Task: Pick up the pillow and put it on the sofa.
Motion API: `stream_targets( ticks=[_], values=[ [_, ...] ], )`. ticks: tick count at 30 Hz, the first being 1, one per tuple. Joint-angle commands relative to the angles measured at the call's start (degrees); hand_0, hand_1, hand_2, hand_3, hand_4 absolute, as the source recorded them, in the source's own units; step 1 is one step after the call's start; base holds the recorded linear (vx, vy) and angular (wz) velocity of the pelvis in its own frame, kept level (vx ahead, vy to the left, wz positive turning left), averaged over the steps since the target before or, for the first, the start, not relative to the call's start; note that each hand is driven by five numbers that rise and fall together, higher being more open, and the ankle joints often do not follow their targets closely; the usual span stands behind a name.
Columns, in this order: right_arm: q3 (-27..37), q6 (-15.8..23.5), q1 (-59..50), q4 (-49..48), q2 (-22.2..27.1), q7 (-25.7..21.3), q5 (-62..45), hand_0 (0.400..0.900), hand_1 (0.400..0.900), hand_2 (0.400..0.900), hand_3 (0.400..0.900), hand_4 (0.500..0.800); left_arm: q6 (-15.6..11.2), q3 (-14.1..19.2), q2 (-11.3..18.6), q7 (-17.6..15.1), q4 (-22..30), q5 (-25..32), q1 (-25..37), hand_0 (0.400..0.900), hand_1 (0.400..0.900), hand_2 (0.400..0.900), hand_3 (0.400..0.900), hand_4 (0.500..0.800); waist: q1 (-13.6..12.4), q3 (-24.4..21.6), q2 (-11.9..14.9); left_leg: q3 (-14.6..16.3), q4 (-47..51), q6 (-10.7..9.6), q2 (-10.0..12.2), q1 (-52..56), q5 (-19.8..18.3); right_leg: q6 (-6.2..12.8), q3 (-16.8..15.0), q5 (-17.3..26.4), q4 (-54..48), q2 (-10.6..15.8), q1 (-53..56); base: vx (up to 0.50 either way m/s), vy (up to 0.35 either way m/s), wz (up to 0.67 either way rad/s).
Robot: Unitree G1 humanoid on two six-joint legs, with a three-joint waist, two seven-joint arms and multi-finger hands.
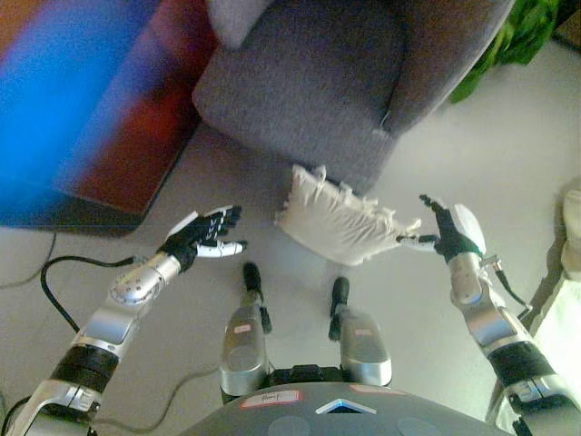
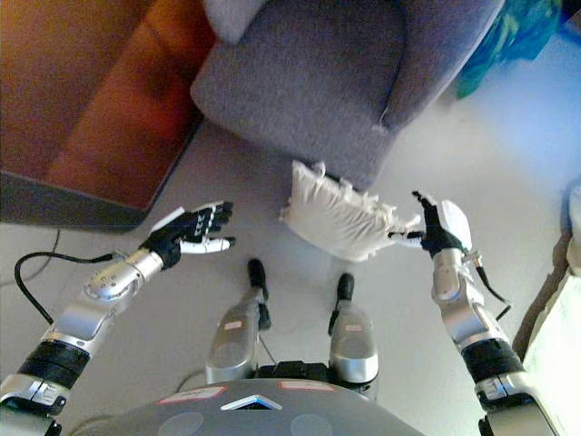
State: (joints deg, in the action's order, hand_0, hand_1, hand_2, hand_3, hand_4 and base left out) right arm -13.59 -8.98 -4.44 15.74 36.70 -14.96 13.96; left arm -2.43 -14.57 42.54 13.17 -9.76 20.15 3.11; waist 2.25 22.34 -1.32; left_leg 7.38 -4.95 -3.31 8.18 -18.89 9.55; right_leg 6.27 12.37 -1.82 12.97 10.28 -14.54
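A white fringed pillow [image 1: 338, 218] lies on the floor, leaning against the front of a grey sofa [image 1: 309, 82]. My left hand [image 1: 207, 234] is open, held above the floor to the left of the pillow and apart from it. My right hand [image 1: 445, 234] is open at the pillow's right corner, its fingertips close to or touching the fringe. Both hands also show in the right eye view: the left hand [image 2: 189, 232] and the right hand [image 2: 434, 229], on either side of the pillow [image 2: 338, 216].
A dark reddish rug or low table [image 2: 91, 118] lies at the left. A green plant [image 1: 517, 36] stands at the upper right behind the sofa. A pale cloth-covered object [image 1: 567, 318] is at the right edge.
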Motion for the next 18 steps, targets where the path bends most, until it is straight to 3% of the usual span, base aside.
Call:
stream_targets(
  ticks=[1,7,11,12,18],
  values=[
    [-1.57,2.45,-4.24,-1.90,4.45,-6.27,-1.61,0.900,0.900,0.900,0.900,0.800,-9.01,-0.85,1.53,-2.78,6.93,3.21,4.56,0.900,0.900,0.900,0.900,0.800,-0.57,-1.04,1.63,-0.52,-19.30,-2.62,4.54,-6.70,-13.25,0.46,-2.72,-2.49,9.69,3.64,-8.95,-0.10,-0.064,0.10],
    [-1.84,0.66,-8.24,-1.90,5.10,-8.11,-0.78,0.900,0.900,0.900,0.900,0.800,-12.75,-1.80,0.72,-3.43,7.58,3.60,7.13,0.900,0.900,0.900,0.900,0.800,-1.17,0.55,0.79,-1.74,-28.44,-1.78,4.96,-15.56,-17.43,-0.38,-4.25,-7.43,22.89,5.30,-18.92,-0.08,-0.040,0.07],
    [-1.84,0.20,-9.48,-1.87,5.72,-9.07,-0.63,0.900,0.900,0.900,0.900,0.800,-13.42,-2.05,0.70,-3.51,7.66,3.65,8.10,0.900,0.900,0.900,0.900,0.800,-1.37,1.24,0.21,-1.96,-33.73,-1.25,5.40,-19.77,-20.01,-1.17,-4.37,-10.30,30.15,5.90,-23.56,-0.03,-0.047,0.08],
    [-2.03,-0.18,-10.00,-1.82,5.69,-9.92,-0.68,0.900,0.900,0.900,0.900,0.800,-13.73,-2.54,0.86,-3.94,7.82,3.31,8.50,0.900,0.900,0.900,0.900,0.800,-1.46,1.64,-0.03,-2.40,-37.62,-1.38,5.32,-21.07,-23.23,-1.05,-4.68,-13.28,34.84,6.32,-25.13,0.05,-0.065,0.13],
    [-1.57,-2.52,-11.22,-3.18,5.70,-11.04,-0.45,0.900,0.900,0.900,0.900,0.800,-13.77,-2.15,1.11,-3.46,10.03,3.59,8.61,0.900,0.900,0.900,0.900,0.800,-1.67,2.73,-0.75,-2.69,-49.36,-0.26,5.32,-27.79,-27.98,-1.93,-4.45,-17.99,47.78,7.59,-32.72,0.00,-0.065,0.12]
  ],
)
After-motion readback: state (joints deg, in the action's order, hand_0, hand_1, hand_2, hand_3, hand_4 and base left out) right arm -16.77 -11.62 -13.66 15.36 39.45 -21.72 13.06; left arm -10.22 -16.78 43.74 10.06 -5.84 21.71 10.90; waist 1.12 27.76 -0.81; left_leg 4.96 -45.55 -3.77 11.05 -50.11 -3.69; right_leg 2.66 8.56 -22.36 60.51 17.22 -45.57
